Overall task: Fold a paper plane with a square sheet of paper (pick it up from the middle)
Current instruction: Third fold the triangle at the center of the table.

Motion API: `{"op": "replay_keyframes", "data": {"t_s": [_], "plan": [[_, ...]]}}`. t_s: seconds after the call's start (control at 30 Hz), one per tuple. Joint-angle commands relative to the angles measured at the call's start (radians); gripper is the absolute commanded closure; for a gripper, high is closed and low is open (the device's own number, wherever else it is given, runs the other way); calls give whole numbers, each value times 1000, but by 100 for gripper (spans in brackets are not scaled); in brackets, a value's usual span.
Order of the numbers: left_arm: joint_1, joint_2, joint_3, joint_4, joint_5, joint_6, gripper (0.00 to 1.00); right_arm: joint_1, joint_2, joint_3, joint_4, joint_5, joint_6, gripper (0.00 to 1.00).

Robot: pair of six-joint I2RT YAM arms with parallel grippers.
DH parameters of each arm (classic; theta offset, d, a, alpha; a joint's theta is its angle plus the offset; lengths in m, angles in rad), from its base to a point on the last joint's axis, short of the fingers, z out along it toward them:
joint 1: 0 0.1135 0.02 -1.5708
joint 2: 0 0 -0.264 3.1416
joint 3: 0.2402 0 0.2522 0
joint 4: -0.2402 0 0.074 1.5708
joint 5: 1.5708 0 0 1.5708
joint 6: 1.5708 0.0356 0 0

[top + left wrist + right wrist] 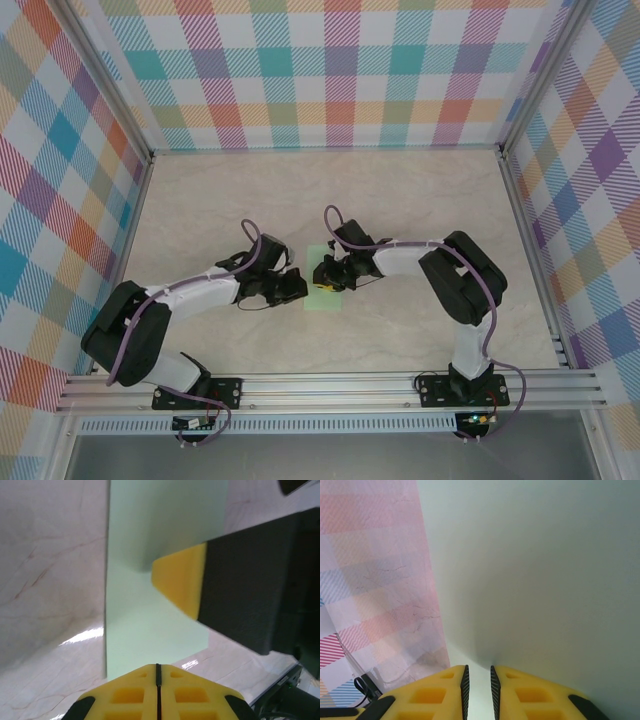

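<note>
Black-white arms (190,300), purple cables, yellow end effector fingers (520,695).

Crowding the paper (326,290) at table (420,200) centre from both sides: left gripper (296,287), right gripper (326,275); leaving open room beyond.

A pale marble-patterned tabletop (400,200) lies inside plaid walls (330,70) of many colours, with aluminium rails (330,385) along the near edge and what looks like metal corner posts (105,85).

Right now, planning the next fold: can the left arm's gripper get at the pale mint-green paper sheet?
Probably yes: the left gripper, shut, sits at the sheet edge; the right gripper hovers over its middle, slightly open.
</note>
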State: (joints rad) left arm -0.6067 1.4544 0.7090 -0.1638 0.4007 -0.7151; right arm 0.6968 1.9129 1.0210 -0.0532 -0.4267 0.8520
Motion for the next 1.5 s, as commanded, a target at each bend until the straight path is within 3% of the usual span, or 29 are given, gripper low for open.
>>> {"op": "replay_keyframes", "data": {"t_s": [0.0, 0.23, 0.53, 0.7, 1.47], "plan": [[-11, 48, 13, 19, -18, -9, 93, 1, -19, -30, -96, 47, -10, 77], [-11, 111, 20, 55, -4, -21, 94, 0, -120, -30, -73, 53, 4, 69], [-10, 103, 26, 74, -19, -28, 94, 1, -310, -164, -153, 238, 80, 52], [-10, 132, 47, 109, -14, -42, 95, 1, -346, -212, -170, 224, 109, 47], [-10, 262, 104, -43, -88, -46, 95, 1, -310, -233, -140, 89, 151, 49]]}}
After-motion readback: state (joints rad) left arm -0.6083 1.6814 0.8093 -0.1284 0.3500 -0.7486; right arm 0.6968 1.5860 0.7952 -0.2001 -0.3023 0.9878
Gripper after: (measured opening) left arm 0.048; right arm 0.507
